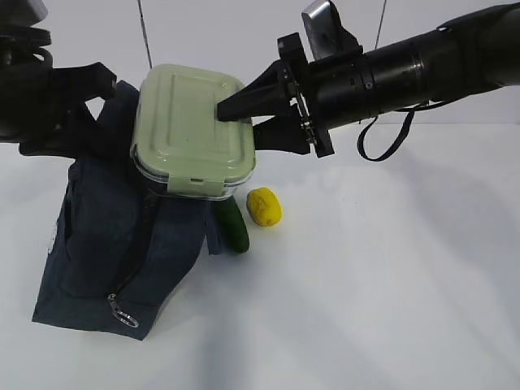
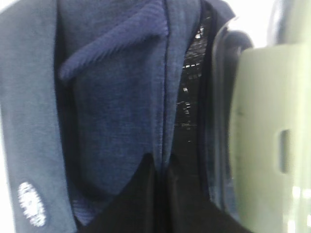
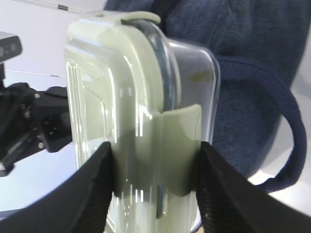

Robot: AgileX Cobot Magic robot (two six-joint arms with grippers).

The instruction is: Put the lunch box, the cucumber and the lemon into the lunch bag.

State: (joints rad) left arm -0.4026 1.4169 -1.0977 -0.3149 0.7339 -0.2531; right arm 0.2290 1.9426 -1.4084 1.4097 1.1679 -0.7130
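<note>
The right wrist view shows the right tool [image 3: 154, 187] clamped across the lunch box [image 3: 141, 111]. The exterior view alone shows the cucumber [image 1: 234, 225] and lemon [image 1: 264, 206] on the desk [image 1: 382, 292] at the box's five o'clock. The left tool [image 2: 158, 167], pinched shut on fabric, grips the lunch bag [image 1: 122, 236] at nine o'clock.

Claw [image 3: 154, 187] around lunch box [image 3: 121, 102]

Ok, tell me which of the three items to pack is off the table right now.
The lunch box: the right claw grips it above the lunch bag, while cucumber and lemon lie on the table.
</note>
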